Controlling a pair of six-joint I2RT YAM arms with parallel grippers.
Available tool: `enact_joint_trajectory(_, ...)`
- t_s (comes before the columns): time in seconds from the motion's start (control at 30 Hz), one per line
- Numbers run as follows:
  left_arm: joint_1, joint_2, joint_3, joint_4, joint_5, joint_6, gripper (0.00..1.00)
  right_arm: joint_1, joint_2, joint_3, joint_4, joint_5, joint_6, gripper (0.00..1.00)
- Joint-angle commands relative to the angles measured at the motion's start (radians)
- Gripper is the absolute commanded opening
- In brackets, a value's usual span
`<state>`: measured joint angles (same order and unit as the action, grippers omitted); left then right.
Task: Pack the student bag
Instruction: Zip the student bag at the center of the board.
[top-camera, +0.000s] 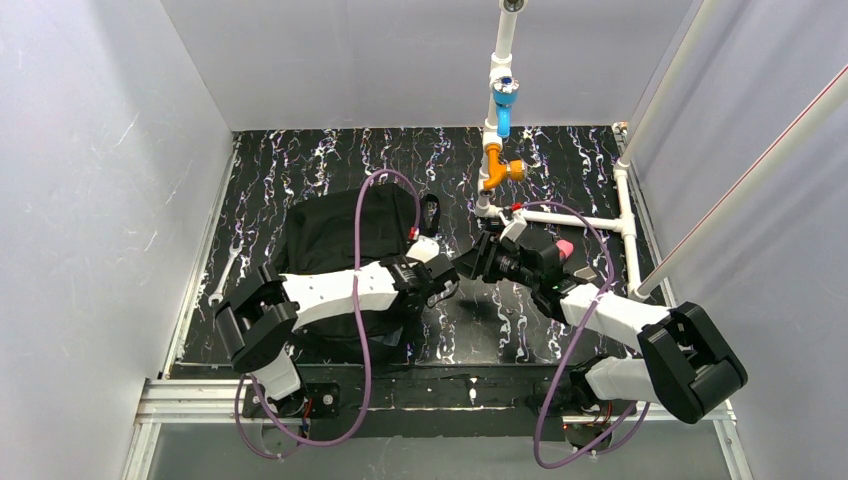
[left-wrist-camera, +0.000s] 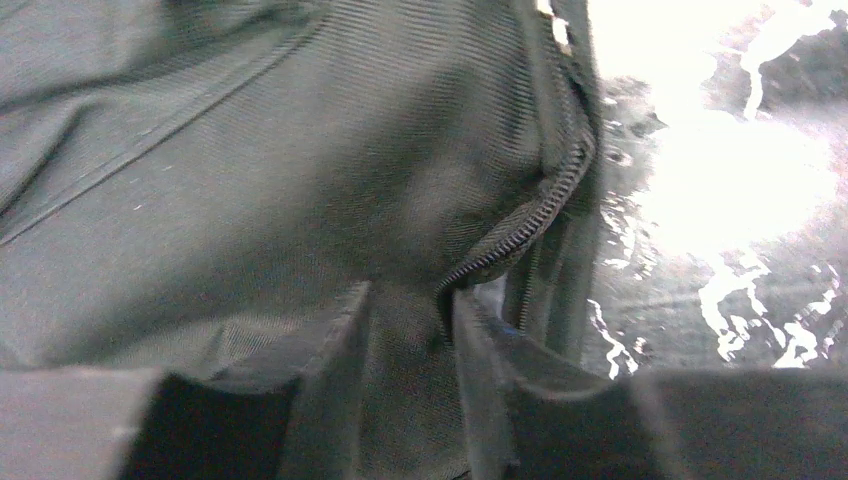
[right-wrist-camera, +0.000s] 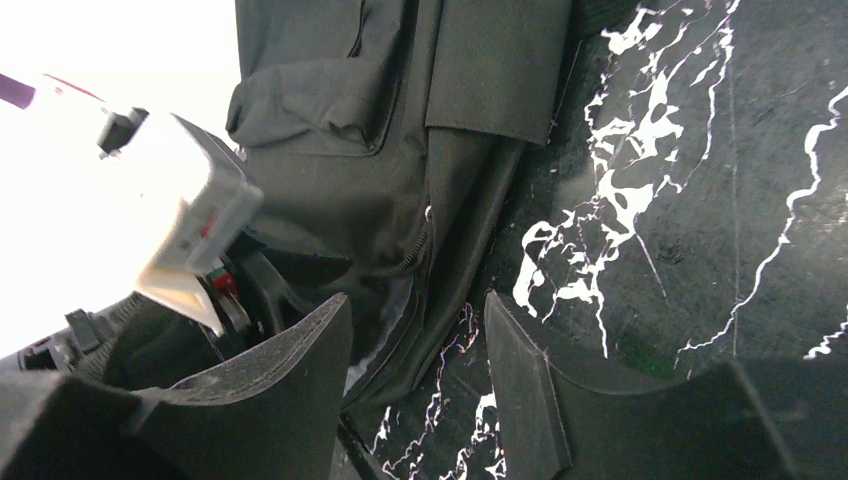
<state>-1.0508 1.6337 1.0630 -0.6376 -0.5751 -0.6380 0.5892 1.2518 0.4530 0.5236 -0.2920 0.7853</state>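
Observation:
The student bag (top-camera: 335, 235), a large black backpack, lies flat on the left half of the marbled table, and my left arm stretches across it. My left gripper (top-camera: 447, 287) is at the bag's right edge. In the left wrist view its jaws stand partly apart with bag fabric (left-wrist-camera: 405, 360) filling the gap, just below a zipper (left-wrist-camera: 545, 210); the blur hides whether they pinch it. My right gripper (top-camera: 473, 262) faces the same edge from the right. It is open (right-wrist-camera: 418, 305), with nothing between its fingers, and hangs over the table beside the bag's zipper seam (right-wrist-camera: 420, 240).
A white pipe frame (top-camera: 560, 218) with blue (top-camera: 503, 105) and orange (top-camera: 497, 170) fittings stands at the back right. A wrench (top-camera: 228, 268) lies at the table's left edge. A small pink object (top-camera: 565, 246) shows behind the right wrist. The bag's loop (top-camera: 431, 212) points towards the pipes.

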Motion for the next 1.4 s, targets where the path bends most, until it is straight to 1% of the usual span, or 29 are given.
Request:
enact_joint_trajectory(0.0, 0.002, -0.087, -0.010, -0.101, -0.201, -0.060, 0.23, 0.005, 0.032, 0.023, 0.029, -0.082, -0.038, 0.56)
enact_joint_trajectory(0.07, 0.002, -0.129, -0.042, -0.077, -0.175, -0.042, 0.19, 0.017, 0.072, 0.051, 0.059, -0.140, -0.041, 0.49)
enact_joint_trajectory(0.17, 0.014, -0.181, -0.089, -0.060, -0.154, -0.048, 0.10, 0.060, 0.139, 0.098, 0.104, -0.179, -0.031, 0.45)
enact_joint_trajectory(0.23, 0.021, -0.219, -0.116, -0.054, -0.141, -0.060, 0.00, 0.087, 0.189, 0.123, 0.146, -0.194, -0.005, 0.40)
enact_joint_trajectory(0.37, 0.027, -0.311, -0.155, -0.031, -0.085, -0.071, 0.00, 0.127, 0.264, 0.155, 0.240, -0.236, 0.063, 0.33)
enact_joint_trajectory(0.43, 0.029, -0.343, -0.164, -0.026, -0.082, -0.078, 0.00, 0.155, 0.291, 0.169, 0.242, -0.231, 0.065, 0.33)
enact_joint_trajectory(0.57, 0.032, -0.382, -0.170, -0.011, -0.056, -0.076, 0.00, 0.192, 0.320, 0.162, 0.235, -0.175, 0.076, 0.38)
enact_joint_trajectory(0.73, 0.034, -0.382, -0.168, 0.008, -0.027, -0.064, 0.00, 0.232, 0.329, 0.168, 0.211, -0.107, 0.068, 0.39)
enact_joint_trajectory(0.9, 0.036, -0.369, -0.166, 0.016, -0.022, -0.052, 0.00, 0.266, 0.341, 0.195, 0.087, 0.006, -0.008, 0.40)
enact_joint_trajectory(1.37, 0.038, -0.376, -0.176, 0.027, 0.004, -0.050, 0.00, 0.268, 0.390, 0.231, 0.062, 0.038, -0.028, 0.38)
